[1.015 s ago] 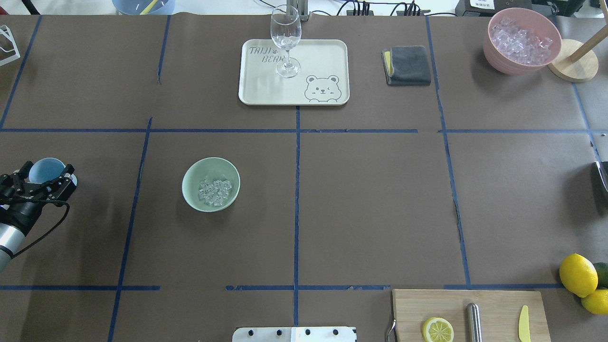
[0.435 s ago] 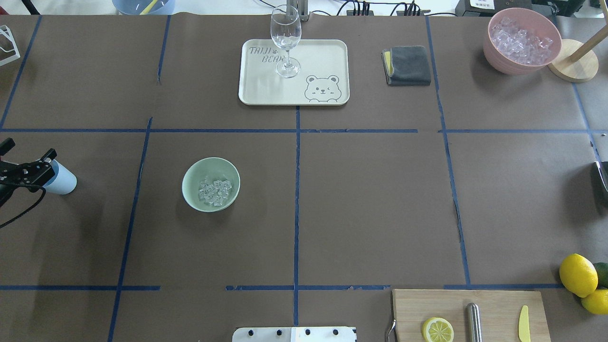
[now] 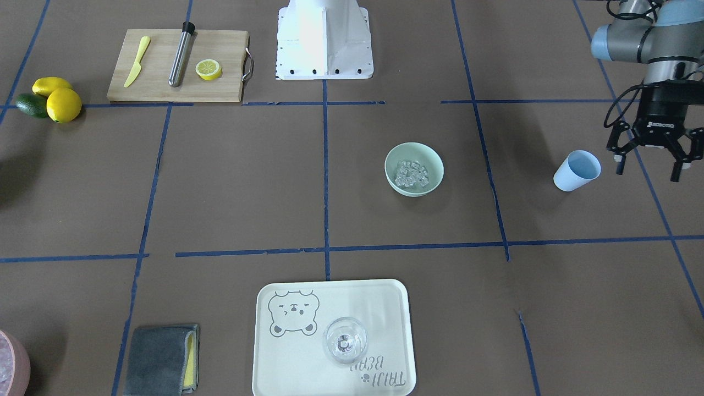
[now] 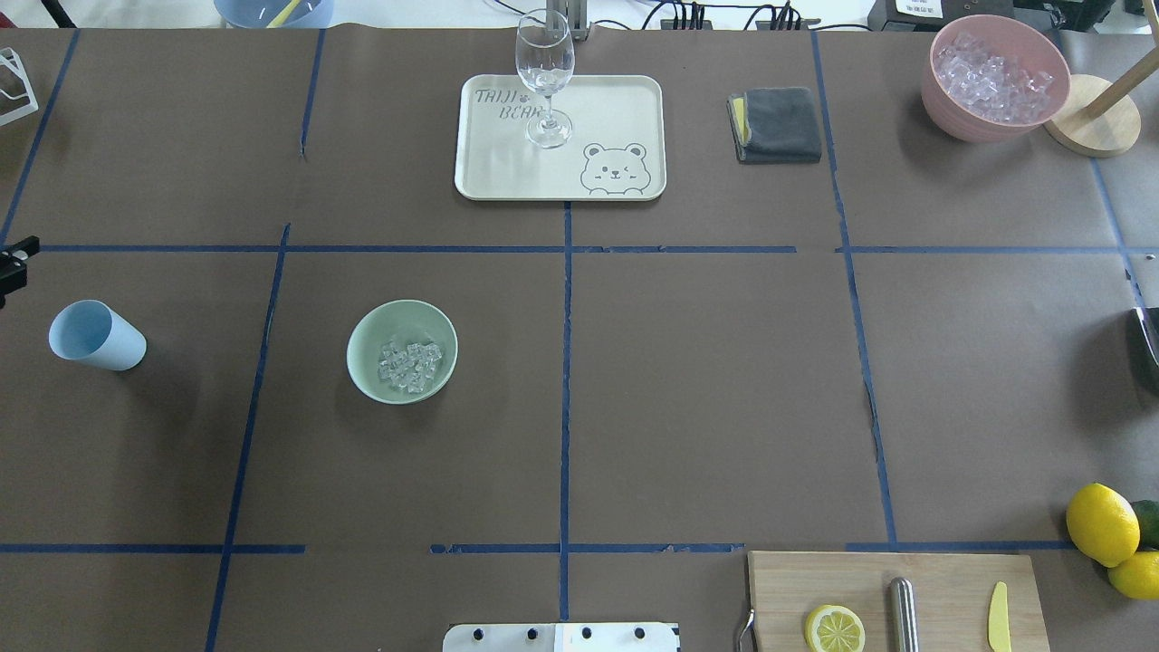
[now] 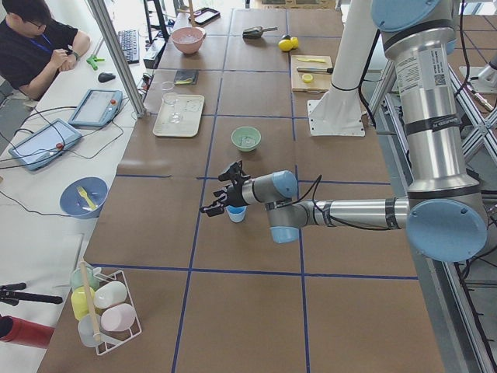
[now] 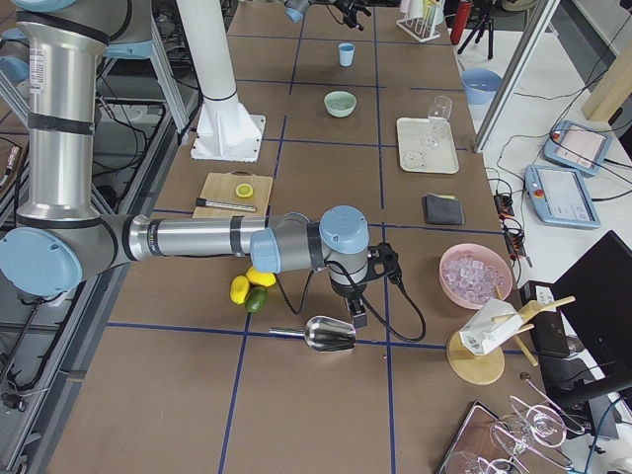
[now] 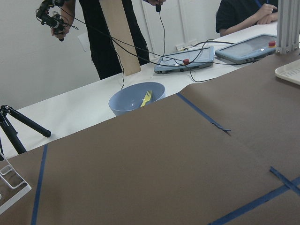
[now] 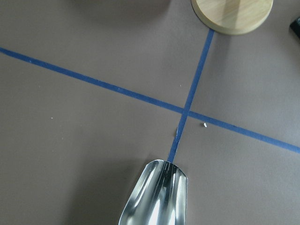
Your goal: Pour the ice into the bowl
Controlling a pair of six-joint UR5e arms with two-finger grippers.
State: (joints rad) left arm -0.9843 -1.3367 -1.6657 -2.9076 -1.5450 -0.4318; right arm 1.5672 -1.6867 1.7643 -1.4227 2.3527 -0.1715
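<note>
The pale mint-green bowl (image 4: 398, 321) stands left of the table's middle with a handful of clear ice cubes (image 4: 409, 366) in it; it also shows in the front view (image 3: 397, 158) with the ice (image 3: 411, 175). The light blue cup (image 4: 95, 336) stands upright and looks empty (image 3: 576, 170). My left gripper (image 3: 649, 168) is open and empty, hanging just beside the cup on the side away from the bowl. My right gripper (image 6: 353, 311) hovers far off over a metal scoop (image 8: 154, 199); its fingers are wide open.
A pink bowl (image 4: 946, 100) full of ice stands at the far right corner. A cream tray (image 4: 616, 109) carries a wine glass (image 4: 544, 81). A grey cloth (image 4: 777, 124), a cutting board (image 4: 942, 589) and lemons (image 4: 1102, 523) lie around.
My left gripper has drawn back to the left, off the light blue cup, almost out of the overhead view. The cup stays standing. Bowl and ice have not moved.
</note>
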